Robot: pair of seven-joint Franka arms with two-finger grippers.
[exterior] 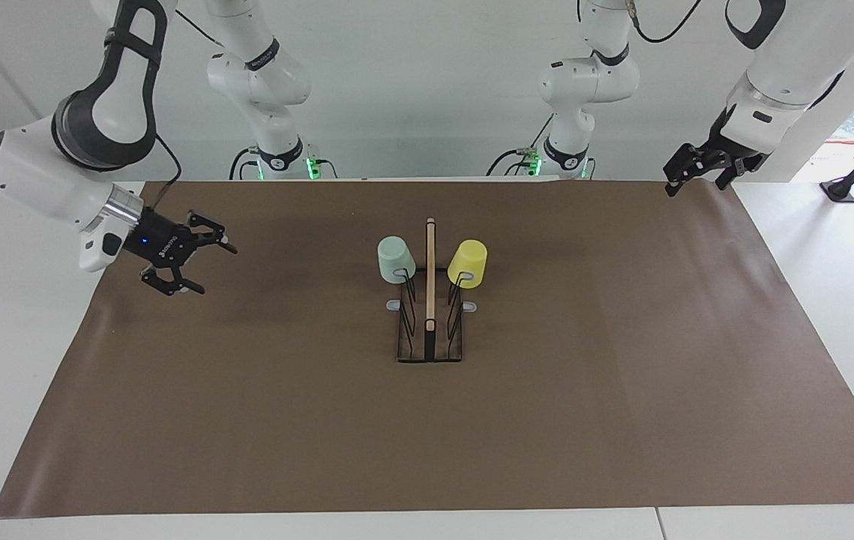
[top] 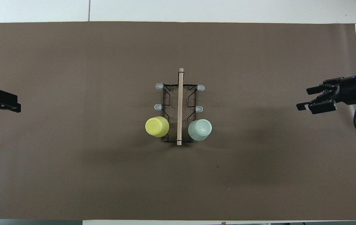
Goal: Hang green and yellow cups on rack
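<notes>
The right claw is hovering over the brown mat at the right arm's end of the table, its fingers spread and gripping nothing. Well apart from it, toward the table's middle, the rack is standing with both cups on it. The green cup is hanging upside down on the prong nearest this claw, and the yellow cup is sitting the same way on the matching prong past the wooden bar; mouths down, so the prongs are holding them up from inside. The left claw is waiting, fingers apart and empty, over the middle of the mat's edge at its own end. Judging by this, the hanging looks finished.
</notes>
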